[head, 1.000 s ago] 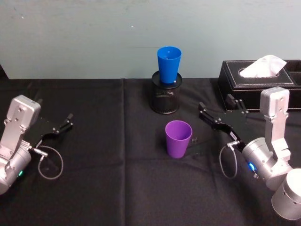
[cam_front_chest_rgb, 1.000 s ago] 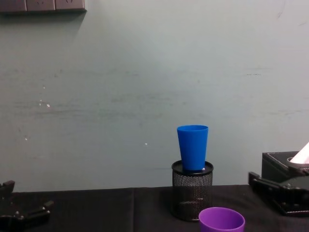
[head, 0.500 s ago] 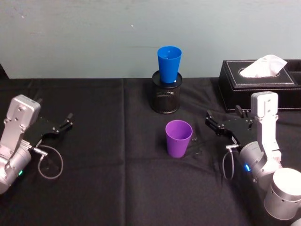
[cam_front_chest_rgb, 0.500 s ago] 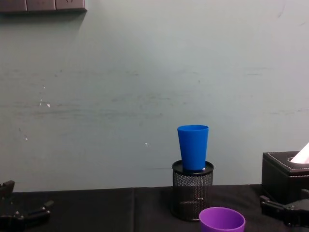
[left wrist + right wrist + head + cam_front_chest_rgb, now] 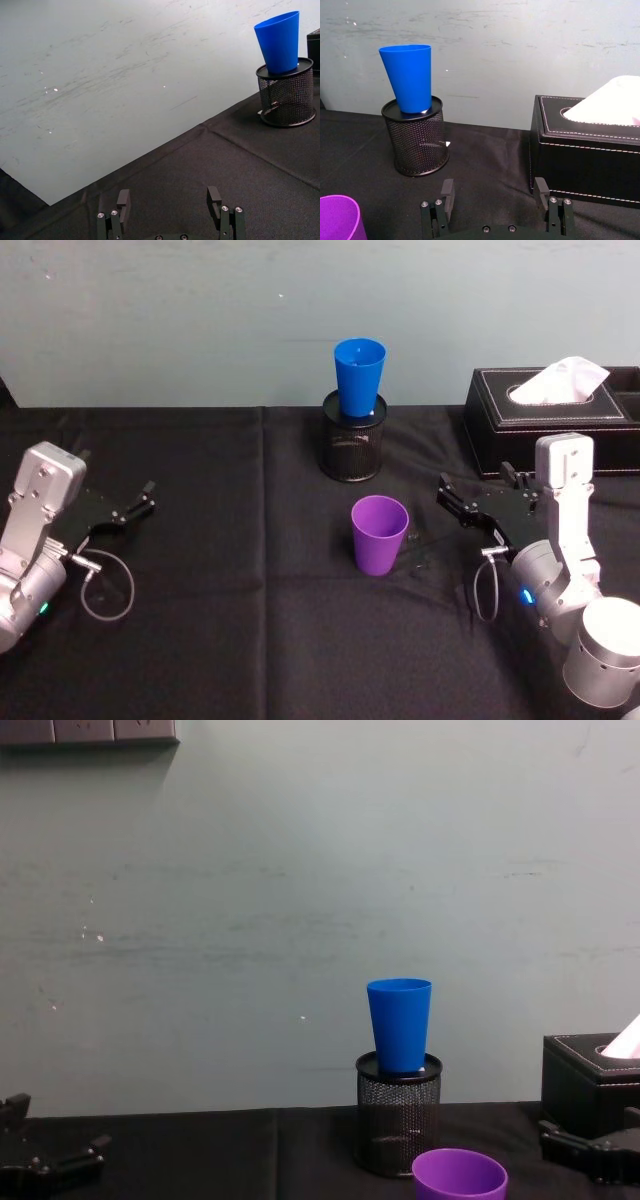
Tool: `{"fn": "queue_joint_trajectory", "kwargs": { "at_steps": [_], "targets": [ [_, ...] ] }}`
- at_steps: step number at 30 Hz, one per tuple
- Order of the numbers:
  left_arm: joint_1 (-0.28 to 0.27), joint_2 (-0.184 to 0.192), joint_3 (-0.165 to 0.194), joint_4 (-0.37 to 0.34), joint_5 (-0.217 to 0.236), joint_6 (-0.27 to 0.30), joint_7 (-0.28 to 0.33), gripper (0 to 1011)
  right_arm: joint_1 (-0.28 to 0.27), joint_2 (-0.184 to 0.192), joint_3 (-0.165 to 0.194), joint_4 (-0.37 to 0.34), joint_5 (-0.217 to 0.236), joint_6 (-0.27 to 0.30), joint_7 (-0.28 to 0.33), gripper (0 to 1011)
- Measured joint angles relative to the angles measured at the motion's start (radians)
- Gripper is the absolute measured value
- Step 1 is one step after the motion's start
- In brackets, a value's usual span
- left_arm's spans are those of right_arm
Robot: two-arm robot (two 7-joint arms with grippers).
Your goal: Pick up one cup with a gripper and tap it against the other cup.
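Cups first: the purple cup [image 5: 379,534] is being left upright near the middle of the black tabletop [image 5: 250,640], with the blue cup [image 5: 359,376] sitting on top of the black mesh pot [image 5: 351,448] at about 12 o'clock from it, well apart. The right gripper [image 5: 478,506] is being held at the purple cup's 3 o'clock, near but not touching, fingers [image 5: 448,192] spread wide around nothing. A black tissue box [image 5: 550,420] is being seen at 1 o'clock from that gripper. The left gripper [image 5: 118,510] is parked way out at 9 o'clock, fingers [image 5: 123,198] wide too.
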Motion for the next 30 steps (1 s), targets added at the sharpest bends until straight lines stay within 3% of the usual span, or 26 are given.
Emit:
{"fn": "queue_joint_trajectory", "kwargs": {
  "at_steps": [30],
  "targets": [
    [0.0,0.0,0.0,0.0,0.0,0.0,0.0,1000,-0.002,0.002,0.0,-0.004,0.004,-0.002,0.002,1003]
  ]
}}
